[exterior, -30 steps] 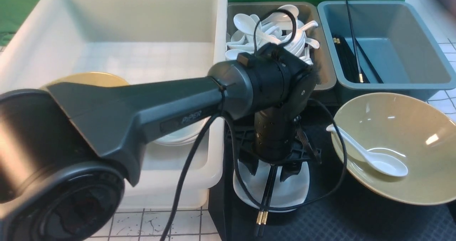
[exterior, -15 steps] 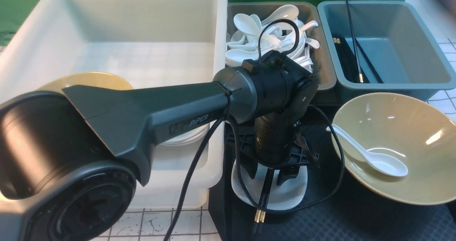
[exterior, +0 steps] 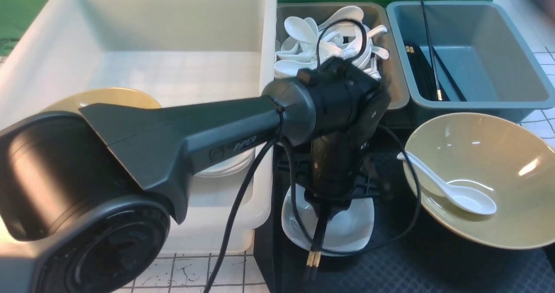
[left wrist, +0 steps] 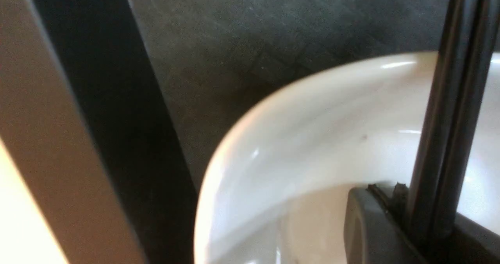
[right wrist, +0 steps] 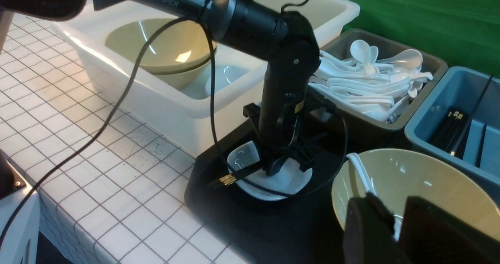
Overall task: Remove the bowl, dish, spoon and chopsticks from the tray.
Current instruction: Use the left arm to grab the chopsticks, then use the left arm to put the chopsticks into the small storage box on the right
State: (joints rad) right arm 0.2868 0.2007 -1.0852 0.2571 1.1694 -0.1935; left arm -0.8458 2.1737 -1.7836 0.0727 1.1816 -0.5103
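Note:
My left gripper (exterior: 324,208) points down over the small white dish (exterior: 347,228) at the tray's (exterior: 390,267) left end. It is shut on the black chopsticks (exterior: 313,258), which lie across the dish. In the left wrist view the chopsticks (left wrist: 449,119) run up from between the fingers (left wrist: 375,225). The tan bowl (exterior: 498,163) sits on the tray's right with the white spoon (exterior: 459,195) inside. My right gripper (right wrist: 396,225) is held up away from the bowl (right wrist: 422,178), its jaws slightly apart with nothing between them.
A big white tub (exterior: 173,46) at the left holds another tan bowl (exterior: 104,97) and white dishes. Behind the tray stand a grey-brown bin of white spoons (exterior: 390,67) and a blue-grey bin (exterior: 477,98) with black chopsticks. The left arm's cable (exterior: 234,215) hangs over the tub's edge.
The left gripper came down a little over the dish and its jaws closed on the chopsticks. The chopsticks' gold ends shifted slightly. Bowl and spoon have not moved.

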